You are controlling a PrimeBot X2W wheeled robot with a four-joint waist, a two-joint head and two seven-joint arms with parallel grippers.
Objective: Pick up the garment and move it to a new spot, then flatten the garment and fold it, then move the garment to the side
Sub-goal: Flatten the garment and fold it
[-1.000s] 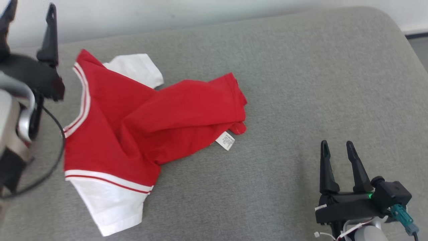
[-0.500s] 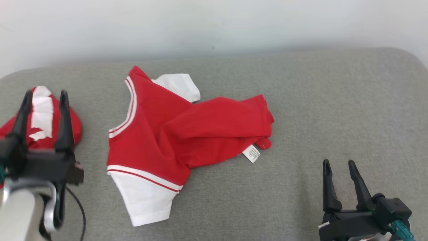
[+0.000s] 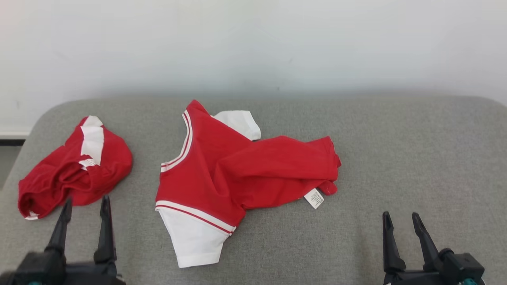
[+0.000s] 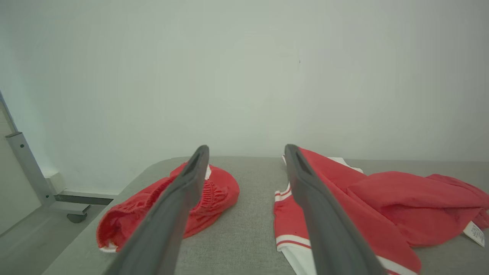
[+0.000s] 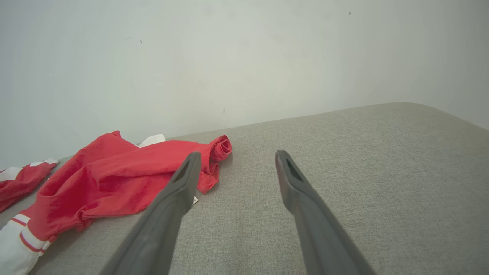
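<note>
- Crumpled red-and-white cloth shirt lies centre frame on the grey fabric bench (white label showing).
- Left gripper, lower left: fingers spread, empty.
- Right gripper, lower right: spread, empty.

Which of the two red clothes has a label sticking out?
The middle shirt; a white tag pokes from its edge. The crumpled bundle at left shows none.
</note>
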